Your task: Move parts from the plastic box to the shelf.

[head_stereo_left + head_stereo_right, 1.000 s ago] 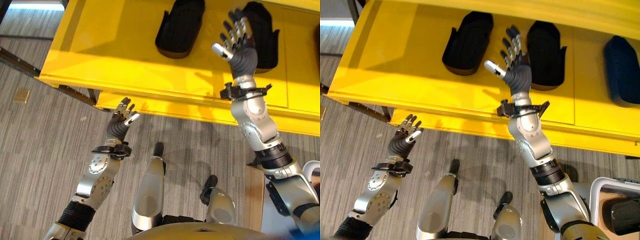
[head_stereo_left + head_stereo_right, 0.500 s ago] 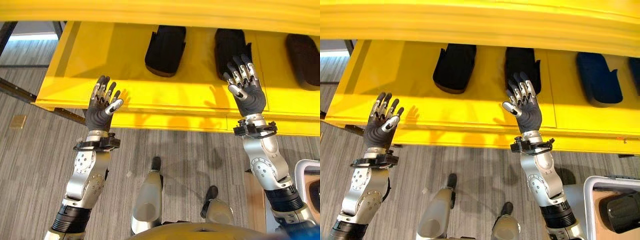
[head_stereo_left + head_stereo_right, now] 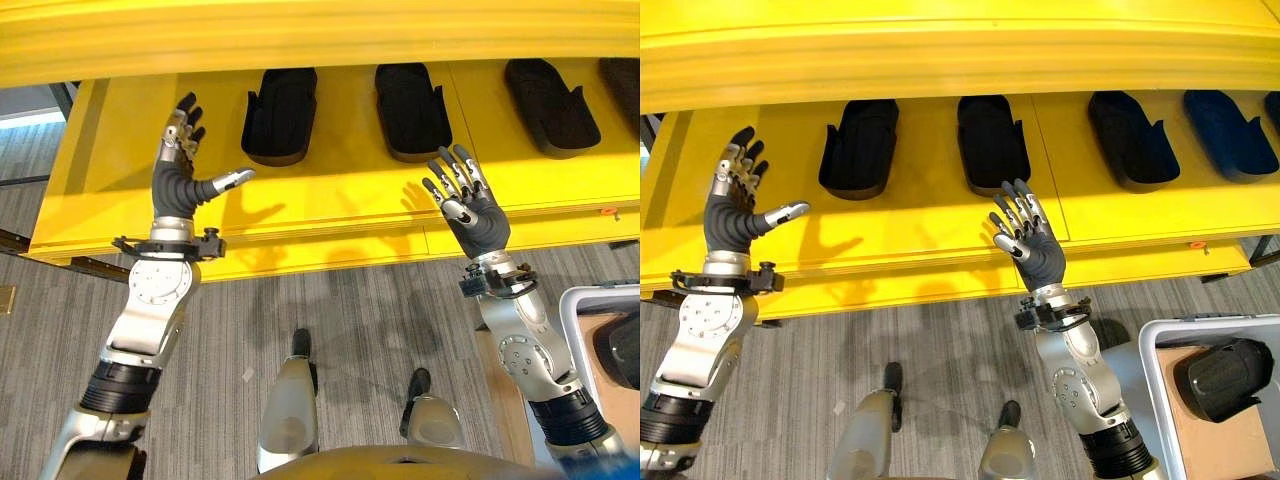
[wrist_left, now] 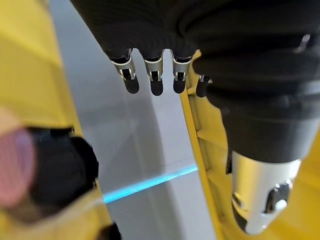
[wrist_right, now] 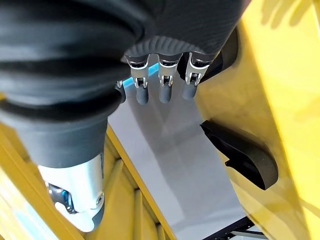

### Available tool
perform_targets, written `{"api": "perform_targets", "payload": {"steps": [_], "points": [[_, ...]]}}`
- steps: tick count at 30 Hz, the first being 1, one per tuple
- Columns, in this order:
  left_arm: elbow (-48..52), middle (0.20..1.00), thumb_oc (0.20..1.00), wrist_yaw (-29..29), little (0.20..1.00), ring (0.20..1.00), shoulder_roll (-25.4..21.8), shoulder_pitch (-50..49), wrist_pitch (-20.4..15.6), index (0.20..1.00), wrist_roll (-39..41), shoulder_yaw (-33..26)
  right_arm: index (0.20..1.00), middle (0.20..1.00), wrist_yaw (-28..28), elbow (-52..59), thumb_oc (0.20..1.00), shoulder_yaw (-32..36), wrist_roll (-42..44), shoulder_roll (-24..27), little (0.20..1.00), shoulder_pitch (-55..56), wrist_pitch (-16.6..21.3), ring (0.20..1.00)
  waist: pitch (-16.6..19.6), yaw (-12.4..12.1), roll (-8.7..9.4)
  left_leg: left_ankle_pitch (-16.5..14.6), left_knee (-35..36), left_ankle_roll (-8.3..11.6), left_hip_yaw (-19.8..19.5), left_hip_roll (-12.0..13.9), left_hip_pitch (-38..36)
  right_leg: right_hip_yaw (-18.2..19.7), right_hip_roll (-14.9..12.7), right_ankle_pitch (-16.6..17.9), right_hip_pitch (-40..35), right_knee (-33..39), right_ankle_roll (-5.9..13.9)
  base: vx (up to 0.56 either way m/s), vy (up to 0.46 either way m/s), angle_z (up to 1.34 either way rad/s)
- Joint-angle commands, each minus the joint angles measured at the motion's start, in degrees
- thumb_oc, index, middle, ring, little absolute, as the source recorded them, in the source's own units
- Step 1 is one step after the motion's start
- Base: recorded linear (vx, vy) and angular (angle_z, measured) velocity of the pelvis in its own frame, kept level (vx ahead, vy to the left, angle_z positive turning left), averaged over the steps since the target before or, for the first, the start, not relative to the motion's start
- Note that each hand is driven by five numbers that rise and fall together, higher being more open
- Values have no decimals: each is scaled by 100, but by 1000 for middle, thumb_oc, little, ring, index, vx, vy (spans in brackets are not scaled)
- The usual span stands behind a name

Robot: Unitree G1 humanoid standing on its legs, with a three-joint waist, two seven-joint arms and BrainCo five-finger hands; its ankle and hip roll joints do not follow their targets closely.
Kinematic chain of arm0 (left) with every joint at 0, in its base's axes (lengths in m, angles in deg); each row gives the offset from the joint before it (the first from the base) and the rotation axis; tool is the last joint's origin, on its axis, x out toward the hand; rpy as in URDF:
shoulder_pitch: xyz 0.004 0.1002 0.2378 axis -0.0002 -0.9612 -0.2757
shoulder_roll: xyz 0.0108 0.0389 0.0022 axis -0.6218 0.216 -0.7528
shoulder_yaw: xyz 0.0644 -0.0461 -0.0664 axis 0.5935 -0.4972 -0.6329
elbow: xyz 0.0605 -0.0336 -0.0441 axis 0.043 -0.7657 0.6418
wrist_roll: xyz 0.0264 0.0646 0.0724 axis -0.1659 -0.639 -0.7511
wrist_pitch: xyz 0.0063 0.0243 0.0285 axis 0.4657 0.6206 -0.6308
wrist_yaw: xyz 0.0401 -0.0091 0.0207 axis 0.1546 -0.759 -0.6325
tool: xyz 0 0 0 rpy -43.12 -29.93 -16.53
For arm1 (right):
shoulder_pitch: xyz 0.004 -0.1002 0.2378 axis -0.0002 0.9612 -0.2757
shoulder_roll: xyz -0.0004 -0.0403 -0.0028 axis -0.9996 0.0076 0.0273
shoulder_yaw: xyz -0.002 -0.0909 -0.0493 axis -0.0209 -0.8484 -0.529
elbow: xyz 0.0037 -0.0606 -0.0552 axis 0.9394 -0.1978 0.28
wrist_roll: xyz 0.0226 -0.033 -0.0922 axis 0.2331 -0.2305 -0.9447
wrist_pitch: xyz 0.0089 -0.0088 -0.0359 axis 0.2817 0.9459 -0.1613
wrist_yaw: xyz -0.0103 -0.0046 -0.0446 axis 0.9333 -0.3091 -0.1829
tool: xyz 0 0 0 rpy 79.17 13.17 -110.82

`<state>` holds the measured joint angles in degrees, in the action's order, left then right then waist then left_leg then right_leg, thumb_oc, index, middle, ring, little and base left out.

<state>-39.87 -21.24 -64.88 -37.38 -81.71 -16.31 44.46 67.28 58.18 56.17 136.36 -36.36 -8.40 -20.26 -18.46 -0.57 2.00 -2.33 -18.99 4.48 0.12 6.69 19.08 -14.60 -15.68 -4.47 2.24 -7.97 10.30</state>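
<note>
Both hands, left hand [image 3: 730,215] and right hand [image 3: 1033,243], raised empty with fingers spread before the yellow metal shelf [image 3: 940,215] bearing black moulded parts [image 3: 858,148]; another black part [image 3: 1224,377] lies in the grey plastic box [image 3: 1160,340].

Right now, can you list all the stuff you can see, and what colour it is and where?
Shelf: one, yellow, across the top in front of the robot.
Parts on the shelf: at least four in a row; three black, one dark blue furthest to the right.
Plastic box: one, pale grey, on the floor at lower right.
Part in the box: one, black, lying on a brown sheet.
Floor: grey striped carpet below the shelf.
Left hand: raised before the shelf, fingers straight, holding nothing.
Right hand: raised at the shelf front, fingers spread, holding nothing.
</note>
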Motion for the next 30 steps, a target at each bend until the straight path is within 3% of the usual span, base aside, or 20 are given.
{"api": "perform_targets", "payload": {"steps": [1, 3, 5, 10, 11, 16, 30], "points": [[-182, 1000, 1000, -208, 1000, 1000, -520, 506, -146, 1000, -716, -3, 1000, 1000, -214, 264, 1000, -25, 145, 325, 1000, -110, 222, 1000, 144, 69, 66, 285, 200, 228, 57, 486, -32, 93, -25, -378, -324, -115, -101, -11, 7, -14], [-307, 1000, 1000, -191, 1000, 1000, -637, 599, -114, 1000, -817, 68, 1000, 1000, -234, 269, 1000, -29, 180, 344, 1000, -100, 219, 1000, 137, 85, 63, 287, 200, 231, 67, 490, -36, 104, -29, -376, -315, -114, -96, -5, 7, -12], [-703, 1000, 1000, -265, 1000, 1000, -1091, 958, 12, 1000, -1410, 317, 1000, 1000, -293, 308, 1000, -34, 234, 454, 1000, -46, 242, 1000, 96, 154, 54, 288, 182, 247, 104, 506, -41, 139, -33, -364, -283, -125, -76, -18, 9, -7], [-1029, 1000, 1000, -198, 1000, 1000, -1371, 1138, 73, 1000, -1680, 497, 1000, 1000, -344, 320, 1000, -74, 270, 529, 1000, -37, 247, 1000, 54, 188, 51, 291, 164, 255, 139, 534, -43, 192, -27, -354, -245, -151, -73, -11, 8, -7], [-1330, 1000, 1000, -124, 1000, 1000, -1627, 1338, 142, 1000, -1912, 683, 1000, 1000, -390, 344, 1000, -106, 300, 567, 1000, -10, 255, 1000, 21, 238, 35, 292, 151, 264, 175, 548, -43, 236, -31, -340, -204, -171, -64, -11, 18, -7], [-1696, 1000, 1000, -14, 1000, 1000, -1935, 1725, 153, 1000, -2210, 1101, 1000, 1000, -446, 366, 1000, -138, 308, 629, 1000, 43, 263, 1000, -31, 288, 33, 298, 112, 274, 217, 578, -17, 298, -22, -338, -123, -218, -53, -17, 6, -9], [-2400, 1000, 1000, 188, 1000, 1000, -1989, 2407, 243, 1000, -2751, 1972, 1000, 1000, -533, 463, 1000, -180, 330, 649, 1000, 194, 314, 1000, -244, 405, 53, 277, 16, 272, 300, 633, 56, 453, -32, -305, 97, -321, -39, -13, 7, -4]]}}
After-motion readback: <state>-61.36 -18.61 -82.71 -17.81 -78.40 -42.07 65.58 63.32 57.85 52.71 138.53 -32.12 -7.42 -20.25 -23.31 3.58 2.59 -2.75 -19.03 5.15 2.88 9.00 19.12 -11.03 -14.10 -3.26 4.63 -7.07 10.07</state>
